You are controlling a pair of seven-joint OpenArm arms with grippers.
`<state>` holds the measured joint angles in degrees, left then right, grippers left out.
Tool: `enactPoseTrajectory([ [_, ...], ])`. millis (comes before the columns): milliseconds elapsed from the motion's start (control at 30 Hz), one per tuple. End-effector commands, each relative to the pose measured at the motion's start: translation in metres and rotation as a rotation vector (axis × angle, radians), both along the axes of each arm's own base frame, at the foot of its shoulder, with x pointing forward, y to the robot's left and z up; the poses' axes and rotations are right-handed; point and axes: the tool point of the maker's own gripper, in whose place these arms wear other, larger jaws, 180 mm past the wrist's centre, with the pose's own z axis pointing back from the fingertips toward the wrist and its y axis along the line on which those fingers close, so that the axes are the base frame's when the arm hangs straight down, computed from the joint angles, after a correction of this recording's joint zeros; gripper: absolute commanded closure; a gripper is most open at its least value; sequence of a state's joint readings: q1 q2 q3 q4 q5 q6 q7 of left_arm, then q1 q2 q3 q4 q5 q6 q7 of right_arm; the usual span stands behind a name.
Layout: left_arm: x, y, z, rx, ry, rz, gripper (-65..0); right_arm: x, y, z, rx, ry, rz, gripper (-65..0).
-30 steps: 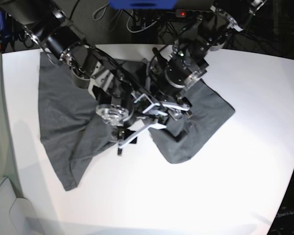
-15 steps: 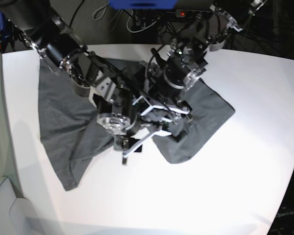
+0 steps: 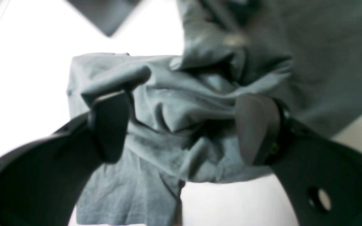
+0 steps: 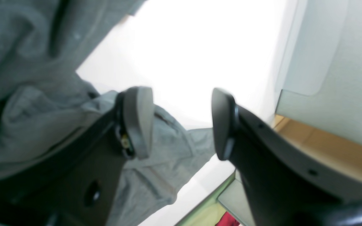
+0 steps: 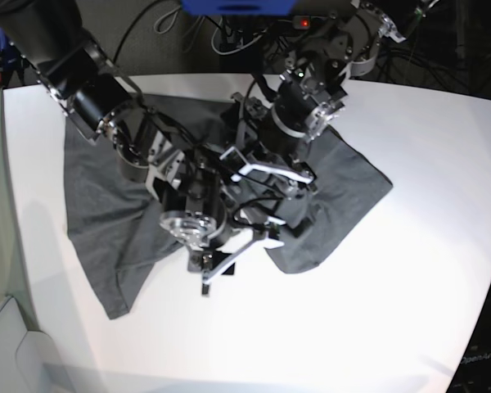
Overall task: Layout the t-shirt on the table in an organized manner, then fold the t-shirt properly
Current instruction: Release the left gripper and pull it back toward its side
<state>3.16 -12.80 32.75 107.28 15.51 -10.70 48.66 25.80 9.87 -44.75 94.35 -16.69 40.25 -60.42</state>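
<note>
Left claw (image 3: 181,125) spread wide astride bunched t-shirt (image 3: 174,131) folds to pinch, right claw (image 4: 182,122) half-open, empty (table (image 5: 352,327) at 6 o'clock bare)

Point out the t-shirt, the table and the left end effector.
t-shirt (image 5: 90,188): base view, flat grey panel.
table (image 5: 376,295): base view, bare white top.
left end effector (image 3: 181,125): left wrist view, between its fingertips.

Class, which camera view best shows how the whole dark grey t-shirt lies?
The base view: the dark charcoal-grey cotton t-shirt spreads rumpled across the white table. The left wrist view shows only bunched folds, the right wrist view only a blurred edge.
</note>
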Motion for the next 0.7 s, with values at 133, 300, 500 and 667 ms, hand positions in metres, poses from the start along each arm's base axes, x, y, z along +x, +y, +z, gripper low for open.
enactPoseTrajectory([
  [133, 0.001, 0.005, 0.006, -0.006, -0.029, 0.005, -51.8, 0.014, -0.007, 0.018, -0.002, -0.057, -0.008, -30.6],
  [300, 0.000, 0.013, 0.017, 0.001, -0.059, -0.002, -51.8, 0.020, -0.016, 0.023, 0.010, -0.064, -0.042, -30.6],
  [500, -0.011, 0.030, 0.007, 0.041, -0.039, -0.003, -51.7, 0.027, -0.029, 0.028, 0.033, -0.069, -0.093, -30.6],
  [667, -0.008, 0.063, 0.001, 0.067, -0.018, 0.084, -51.3, 0.014, -0.032, 0.010, 0.022, -0.027, -0.094, -30.6],
])
